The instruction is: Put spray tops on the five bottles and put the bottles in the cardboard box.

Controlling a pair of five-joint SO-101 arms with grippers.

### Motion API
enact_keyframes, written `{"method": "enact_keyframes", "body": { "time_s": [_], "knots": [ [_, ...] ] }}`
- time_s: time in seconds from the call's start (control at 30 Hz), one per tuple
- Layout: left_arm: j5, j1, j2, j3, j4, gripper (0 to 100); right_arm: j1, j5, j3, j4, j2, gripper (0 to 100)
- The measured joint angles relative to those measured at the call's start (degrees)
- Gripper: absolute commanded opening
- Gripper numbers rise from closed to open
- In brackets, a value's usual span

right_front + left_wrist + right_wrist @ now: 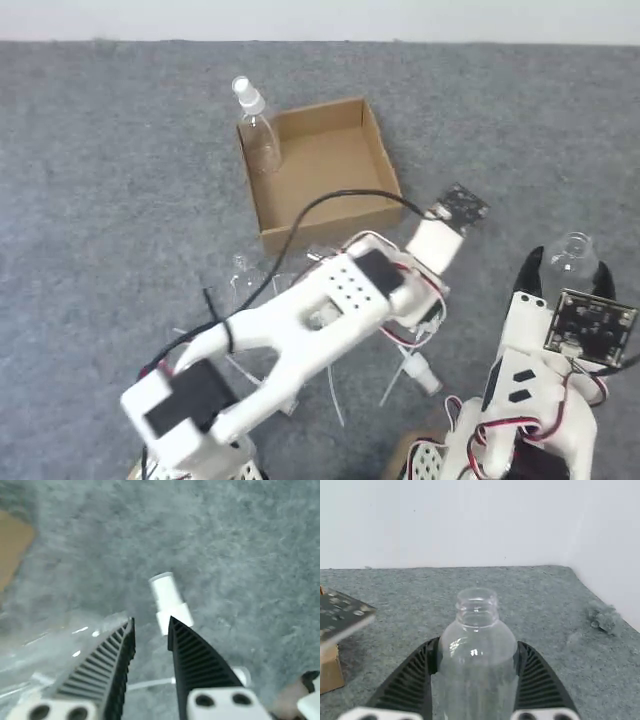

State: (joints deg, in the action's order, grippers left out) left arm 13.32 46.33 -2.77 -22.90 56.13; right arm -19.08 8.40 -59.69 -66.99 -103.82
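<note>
R gripper (477, 652) clamped on bottle (477, 617), neck up. L gripper (151, 622) spread above top (169, 600): centre over it, descend, pinch wide end squarely.

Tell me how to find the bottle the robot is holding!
Start at the brown cardboard box. Look to its right and nearer the arms: the clear plastic bottle stands between the black jaws of the right gripper. Unlike the clear bottle at the box's corner, its neck has no white spray top.
</note>
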Motion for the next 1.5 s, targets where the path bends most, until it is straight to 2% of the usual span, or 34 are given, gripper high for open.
{"method": "enact_keyframes", "body": {
  "time_s": [0.2, 0.73, 1.07, 1.5],
  "knots": [
    [1.76, 2.29, -7.3, 4.92, 0.0, 10, 0.0, 0.0, 0.0, 0.0, 0.0, 0.6],
    [2.9, 2.11, -23.03, 16.97, 0.79, 10, 0.0, 0.0, 0.0, -0.7, 0.0, 0.6],
    [2.9, 2.11, -28.31, 24.62, 7.21, 10, 0.0, 0.0, 0.0, -0.7, 0.0, 0.6],
    [2.81, 2.11, -38.51, 40.35, 19.87, 10, 0.0, 0.0, 0.0, -0.7, 0.0, 0.6]
  ]
}}
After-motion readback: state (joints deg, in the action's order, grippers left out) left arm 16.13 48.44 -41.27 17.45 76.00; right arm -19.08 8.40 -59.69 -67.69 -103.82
